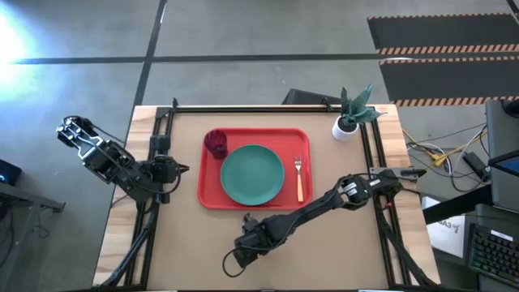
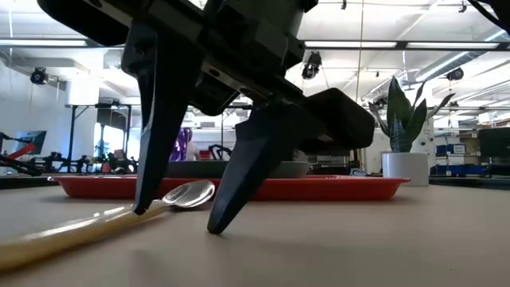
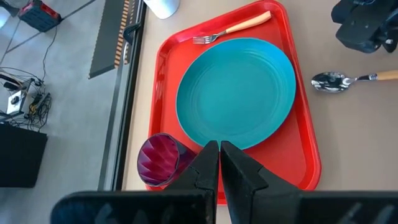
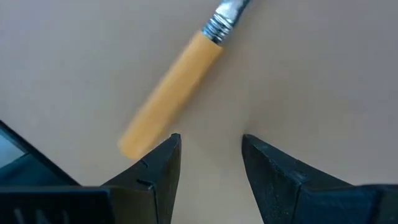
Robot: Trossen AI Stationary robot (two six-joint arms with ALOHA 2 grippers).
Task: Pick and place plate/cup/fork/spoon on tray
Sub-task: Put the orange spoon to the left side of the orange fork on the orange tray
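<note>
Right gripper (image 2: 179, 209), jaws spread and fingertips down on the tabletop (image 1: 324, 251) near its front edge, has one finger beside the spoon's handle, which lies off to one side of the gap rather than between the fingers; a clean pick, by judgement, calls for shifting sideways until the handle is centred before closing. Tray (image 1: 212, 199) toward the back edge carries plate (image 1: 252, 174), cup (image 1: 216, 143) and fork (image 1: 298, 178); left gripper (image 3: 219, 163), clenched and empty, waits off the tray's left side. Plain tan top with a potted plant (image 1: 350, 113) at its back right corner; open workshop behind
</note>
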